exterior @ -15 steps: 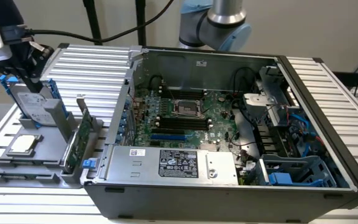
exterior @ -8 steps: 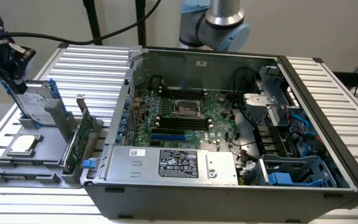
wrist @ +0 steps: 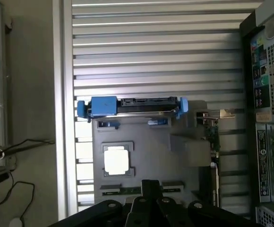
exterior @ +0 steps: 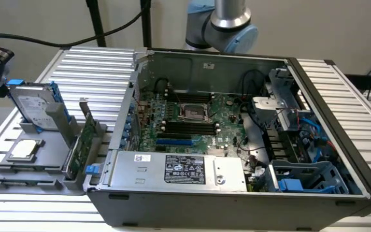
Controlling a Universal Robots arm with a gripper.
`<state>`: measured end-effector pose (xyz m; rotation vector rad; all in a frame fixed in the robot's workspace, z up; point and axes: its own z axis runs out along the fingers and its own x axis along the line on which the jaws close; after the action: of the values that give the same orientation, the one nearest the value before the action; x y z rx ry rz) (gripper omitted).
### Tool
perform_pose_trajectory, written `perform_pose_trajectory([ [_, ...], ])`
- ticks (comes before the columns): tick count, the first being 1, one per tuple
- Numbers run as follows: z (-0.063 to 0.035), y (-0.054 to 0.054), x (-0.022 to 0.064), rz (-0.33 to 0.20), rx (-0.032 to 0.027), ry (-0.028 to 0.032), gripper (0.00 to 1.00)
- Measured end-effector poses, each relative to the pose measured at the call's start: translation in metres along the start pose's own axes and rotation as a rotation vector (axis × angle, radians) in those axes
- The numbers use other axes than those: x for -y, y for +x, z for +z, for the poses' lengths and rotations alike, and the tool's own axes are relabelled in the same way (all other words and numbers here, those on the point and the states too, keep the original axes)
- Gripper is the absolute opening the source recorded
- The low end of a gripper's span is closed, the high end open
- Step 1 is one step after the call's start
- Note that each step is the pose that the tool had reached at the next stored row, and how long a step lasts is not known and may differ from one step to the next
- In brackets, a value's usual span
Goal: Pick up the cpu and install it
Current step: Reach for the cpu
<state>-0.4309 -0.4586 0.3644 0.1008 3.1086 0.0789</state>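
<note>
The cpu (exterior: 25, 149) lies flat in the grey tray (exterior: 47, 160), lower left; the open computer case (exterior: 205, 209) stands at centre frame.

I find the exterior view evenly, softly lit. Just ahead of my gripper (wrist: 150, 188) the cpu (wrist: 115, 160) glares blank white; the table slats (wrist: 160, 47) beyond shine in bands; the gripper itself is dark.

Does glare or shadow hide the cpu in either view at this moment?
Wrist view: the small flat square silver cpu is washed out to plain white by glare, so its top cannot be read; the grey holder tray around it is evenly lit. Exterior view: the cpu shows dull silver with a mild sheen; the open dark computer case is dimmer inside, under its far wall.
</note>
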Motion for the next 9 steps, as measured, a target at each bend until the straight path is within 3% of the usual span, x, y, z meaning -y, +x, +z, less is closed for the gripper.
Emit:
perform_pose_trajectory([
  [9,0.0002,0.038,0.0026,-0.001,-0.0014,0.0007,0.11],
])
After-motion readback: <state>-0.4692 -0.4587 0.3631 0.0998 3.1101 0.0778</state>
